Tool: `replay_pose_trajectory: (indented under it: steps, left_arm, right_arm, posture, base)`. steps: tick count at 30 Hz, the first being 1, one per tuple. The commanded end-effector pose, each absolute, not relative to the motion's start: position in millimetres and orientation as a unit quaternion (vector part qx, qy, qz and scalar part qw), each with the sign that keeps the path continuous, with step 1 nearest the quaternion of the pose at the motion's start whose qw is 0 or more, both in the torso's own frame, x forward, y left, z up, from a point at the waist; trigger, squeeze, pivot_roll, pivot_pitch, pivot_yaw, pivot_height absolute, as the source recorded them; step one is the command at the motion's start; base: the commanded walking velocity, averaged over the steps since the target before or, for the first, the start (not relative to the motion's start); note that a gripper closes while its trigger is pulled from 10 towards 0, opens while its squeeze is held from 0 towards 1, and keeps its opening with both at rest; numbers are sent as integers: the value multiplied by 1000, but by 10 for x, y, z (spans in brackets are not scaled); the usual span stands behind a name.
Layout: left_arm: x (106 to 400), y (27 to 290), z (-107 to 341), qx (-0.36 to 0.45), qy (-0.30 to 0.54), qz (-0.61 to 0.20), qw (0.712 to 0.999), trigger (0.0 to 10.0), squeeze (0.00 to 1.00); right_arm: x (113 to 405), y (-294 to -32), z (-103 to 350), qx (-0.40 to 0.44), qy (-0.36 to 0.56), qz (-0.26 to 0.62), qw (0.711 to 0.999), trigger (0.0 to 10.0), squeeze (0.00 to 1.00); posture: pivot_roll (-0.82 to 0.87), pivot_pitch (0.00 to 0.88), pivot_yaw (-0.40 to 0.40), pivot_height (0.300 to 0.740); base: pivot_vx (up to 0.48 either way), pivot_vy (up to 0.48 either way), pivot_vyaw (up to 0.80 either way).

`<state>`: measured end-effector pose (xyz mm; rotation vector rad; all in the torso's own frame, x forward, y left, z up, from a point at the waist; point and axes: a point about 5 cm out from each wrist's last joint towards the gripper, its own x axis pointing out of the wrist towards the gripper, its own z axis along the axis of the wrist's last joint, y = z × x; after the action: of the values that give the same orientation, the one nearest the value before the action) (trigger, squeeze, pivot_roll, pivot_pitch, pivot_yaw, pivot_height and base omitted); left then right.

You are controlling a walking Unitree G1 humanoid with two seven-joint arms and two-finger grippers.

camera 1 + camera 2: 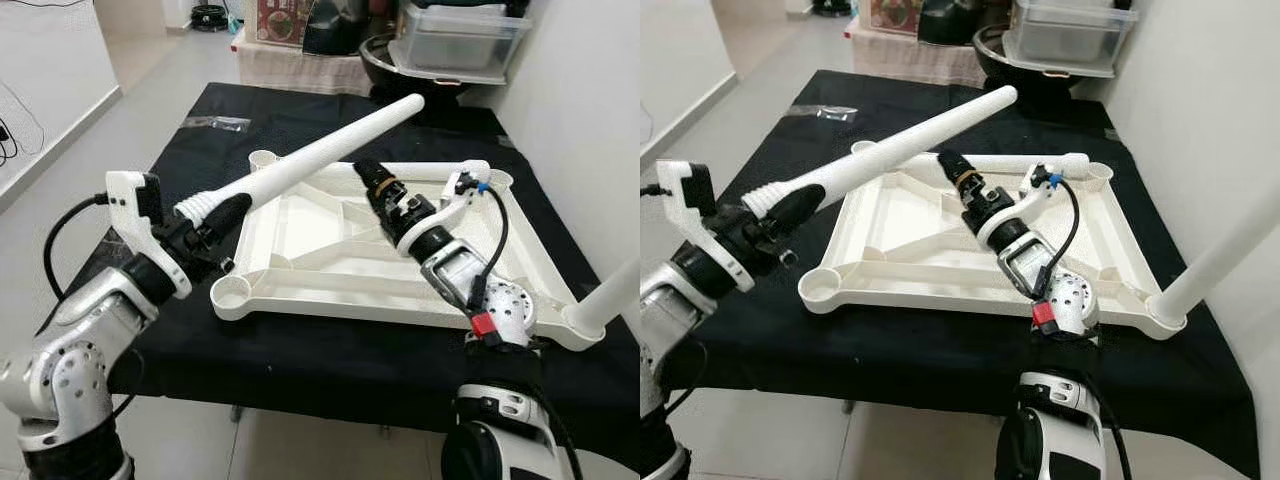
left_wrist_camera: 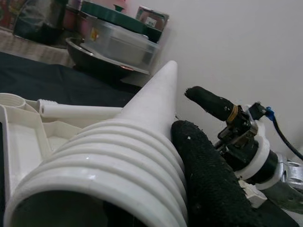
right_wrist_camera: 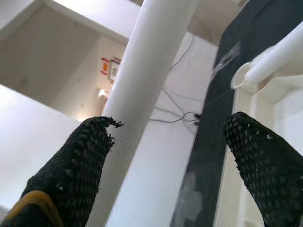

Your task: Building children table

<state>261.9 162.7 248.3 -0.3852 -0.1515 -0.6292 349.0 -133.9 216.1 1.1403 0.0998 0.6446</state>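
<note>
- White plastic table leg [image 1: 330, 145]: long tapered tube with a ribbed threaded end, held slanted above the upturned table frame [image 1: 330, 265].
- Left gripper [image 1: 215, 228]: jaws clenched on the leg's threaded end.
- Right gripper [image 1: 372, 180]: jaws released, spread apart just beside the leg's mid-section.
- Frame: white, ribbed underside up, round corner sockets, lying on the black-covered tabletop [image 1: 200, 130].
- Second leg [image 1: 612, 295] stands in the frame's near right corner socket.

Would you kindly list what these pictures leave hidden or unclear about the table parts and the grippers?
- Left gripper: the left eye view shows it shut on the ridged end of the white leg, but the leg hides its far finger.
- Fitted leg at the upturned tabletop corner: its upper end is cut off by the picture edge.
- Right gripper: open beside the white leg; contact cannot be told.
</note>
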Motion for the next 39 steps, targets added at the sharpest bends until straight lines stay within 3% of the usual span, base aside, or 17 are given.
replay_pose_trajectory:
  steps: [1,9,20,30,39]
  left_arm:
    - [2563,1529,2482,-186,-85,-332,921,10000,0]
    - [2552,1469,2438,-185,-85,-333,921,10000,0]
    - [2497,1194,2386,-199,-72,-384,899,10000,0]
    - [2403,955,2343,-210,-59,-420,881,10000,0]
    - [2371,915,2327,-213,-56,-424,878,10000,0]
  right_arm:
    - [3438,-1297,2180,564,49,331,755,10000,0]
    - [3375,-1293,2295,589,34,371,717,10000,0]
    - [3246,-1021,2199,586,91,422,685,10000,0]
    - [3348,-951,2280,580,99,423,689,10000,0]
    - [3414,-978,2318,585,95,412,692,10000,0]
  posture:
    - [100,64,-120,740]
    - [99,70,-123,740]
    - [96,78,-121,740]
    - [90,97,-118,740]
    - [86,98,-121,740]
  base:
    - [0,0,0]
    - [0,0,0]
    - [0,0,0]
    - [0,0,0]
    - [0,0,0]
